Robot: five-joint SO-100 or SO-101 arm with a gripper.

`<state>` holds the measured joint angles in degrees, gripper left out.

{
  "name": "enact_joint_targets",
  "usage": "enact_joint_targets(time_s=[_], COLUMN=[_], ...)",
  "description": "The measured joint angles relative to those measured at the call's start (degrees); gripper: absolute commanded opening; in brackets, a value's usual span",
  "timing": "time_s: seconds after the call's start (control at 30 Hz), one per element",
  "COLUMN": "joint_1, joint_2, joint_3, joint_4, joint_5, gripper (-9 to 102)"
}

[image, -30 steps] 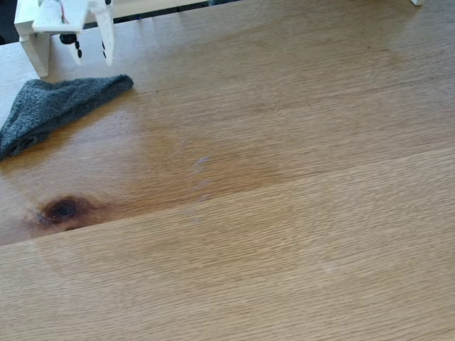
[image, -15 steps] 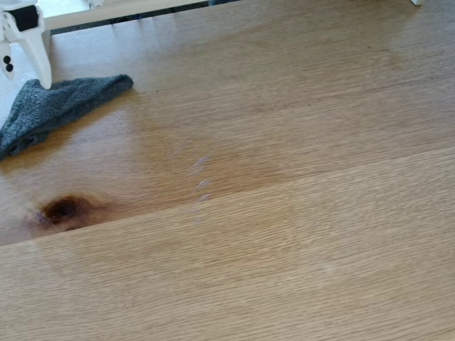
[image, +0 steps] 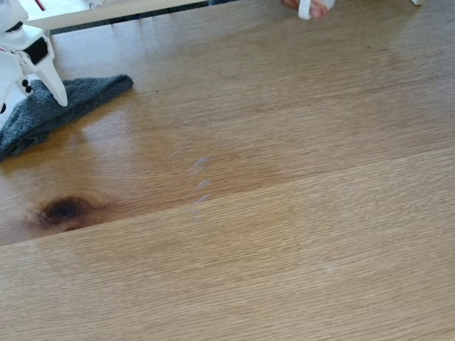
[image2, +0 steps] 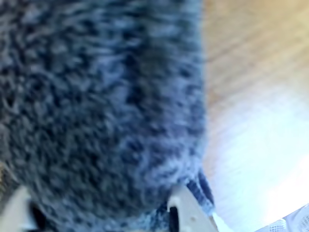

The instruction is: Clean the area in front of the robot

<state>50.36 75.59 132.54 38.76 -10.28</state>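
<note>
Fixed view showed the robot (image: 21, 60) at the upper left edge, its white gripper (image: 43, 96) down on a grey cloth (image: 50, 114) that lay crumpled on the area (image: 284, 213), beside the amber patch and above the dark knot (image: 62, 209). A hand (image: 307, 7) reached in at the top edge. Wrist view was close and blurred: the cloth (image2: 96, 106) lay between two white fingertips (image2: 186, 212) spread at either side of it, with bare wood (image2: 251, 96) at right; I cannot tell whether they were pinching it.
</note>
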Motion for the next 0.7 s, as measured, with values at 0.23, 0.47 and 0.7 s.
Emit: enact_joint_targets(time_s=[0.23, 0.47, 0.7], joint_1=[-4.2, -11.5, -27.9], joint_2=[-2.5, 6.9, 29.7], joint_3=[-0.6, -0.4, 0.1], joint_4=[0.2, 8.9, 20.3], joint_5=[0.8, 7.0, 15.9], gripper=[0, 0, 0])
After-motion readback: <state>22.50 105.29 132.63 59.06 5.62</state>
